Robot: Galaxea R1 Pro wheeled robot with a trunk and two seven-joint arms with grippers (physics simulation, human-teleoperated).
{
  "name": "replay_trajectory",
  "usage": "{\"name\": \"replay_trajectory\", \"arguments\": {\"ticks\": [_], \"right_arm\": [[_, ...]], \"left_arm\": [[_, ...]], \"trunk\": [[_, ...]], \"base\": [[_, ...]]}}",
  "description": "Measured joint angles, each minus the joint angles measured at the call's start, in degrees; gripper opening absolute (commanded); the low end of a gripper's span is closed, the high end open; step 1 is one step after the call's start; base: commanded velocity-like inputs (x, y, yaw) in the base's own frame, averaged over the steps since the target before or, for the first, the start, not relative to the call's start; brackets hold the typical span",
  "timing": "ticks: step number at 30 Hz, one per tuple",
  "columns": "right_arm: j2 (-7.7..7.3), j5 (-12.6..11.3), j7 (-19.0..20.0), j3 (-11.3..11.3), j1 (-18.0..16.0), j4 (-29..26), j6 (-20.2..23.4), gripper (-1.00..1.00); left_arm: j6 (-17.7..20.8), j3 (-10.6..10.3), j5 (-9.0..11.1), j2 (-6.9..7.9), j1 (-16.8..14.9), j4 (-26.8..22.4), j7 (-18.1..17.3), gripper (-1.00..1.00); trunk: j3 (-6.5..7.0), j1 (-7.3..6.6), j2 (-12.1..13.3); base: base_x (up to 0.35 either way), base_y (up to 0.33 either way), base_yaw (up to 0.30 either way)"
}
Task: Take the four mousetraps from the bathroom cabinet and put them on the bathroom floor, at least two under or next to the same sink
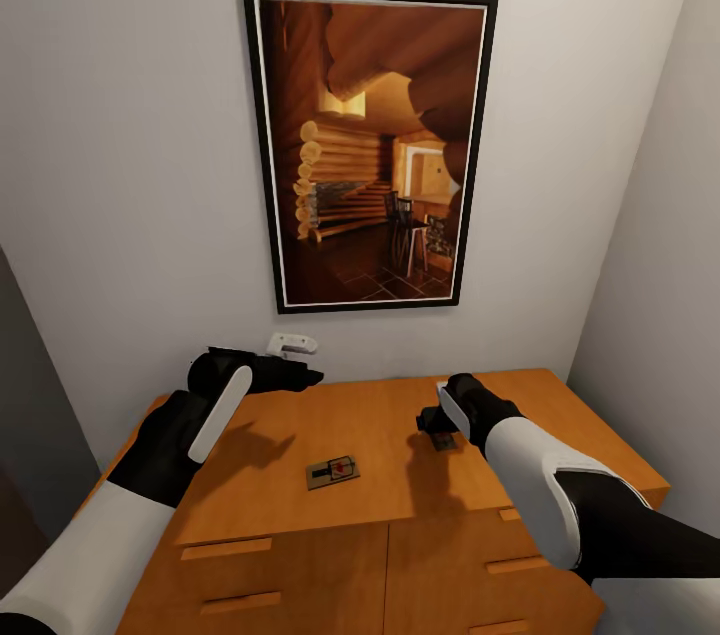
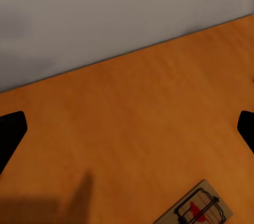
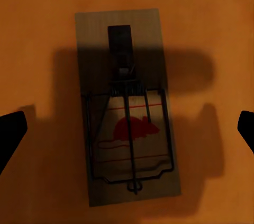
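Observation:
One mousetrap, a small flat wooden rectangle with dark wire and a red mouse mark, lies near the front middle of the cabinet top. My left gripper hovers open over the back left of the top; the left wrist view has a mousetrap at its bottom right edge. My right gripper hangs open low over the right half. In the right wrist view a shadowed mousetrap lies directly between the spread fingertips. I cannot tell if it is the same trap.
The cabinet stands in a narrow alcove, against a grey wall with a large framed cabin picture. A small white part of my left gripper shows against the wall just above the top. A side wall closes the right. Drawer fronts face me.

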Motion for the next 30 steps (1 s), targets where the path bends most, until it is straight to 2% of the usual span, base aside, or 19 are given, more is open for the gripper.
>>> {"name": "replay_trajectory", "arguments": {"ticks": [15,22,30], "right_arm": [[-0.02,-0.1,0.2,0.0,0.0,0.3,-1.4,1.00],[-0.36,-0.3,0.7,-0.1,0.0,3.1,-3.7,1.00],[-0.70,-2.7,0.8,0.0,0.0,4.4,-5.1,1.00]], "left_arm": [[0.0,0.0,0.0,0.01,0.0,0.0,0.0,1.00],[0.0,0.0,0.0,0.01,0.0,0.0,0.0,1.00],[0.0,0.0,0.0,0.01,0.0,0.0,0.0,1.00]], "trunk": [[0.00,0.00,0.0],[0.00,0.00,0.0],[0.00,0.00,0.0]], "base": [[0.000,0.000,0.000],[0.000,0.000,0.000],[0.000,0.000,0.000]]}}
